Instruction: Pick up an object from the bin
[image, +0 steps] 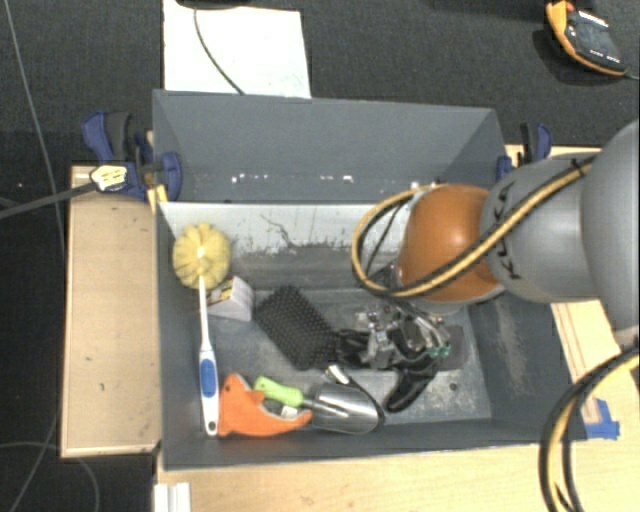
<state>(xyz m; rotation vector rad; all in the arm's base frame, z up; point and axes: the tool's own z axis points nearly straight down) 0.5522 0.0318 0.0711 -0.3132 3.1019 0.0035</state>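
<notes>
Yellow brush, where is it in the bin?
In the camera view, the yellow brush lies along the bin's left wall, its handle ending beside the orange thing.

Nothing written can be read: no text, brand, number or sign. The small pale box (232, 297) at the left of the bin (320, 140) has a yellowish patch that may be print, too small to make out. Dark marks on the grey arm (505, 262) may be lettering but cannot be read.

At the view's left, yellow-headed brush (205, 335) with white-and-blue handle; beside it, black mesh block (292, 325); lower down, orange plastic piece (250, 415) touching silver scoop (345, 408).
</notes>
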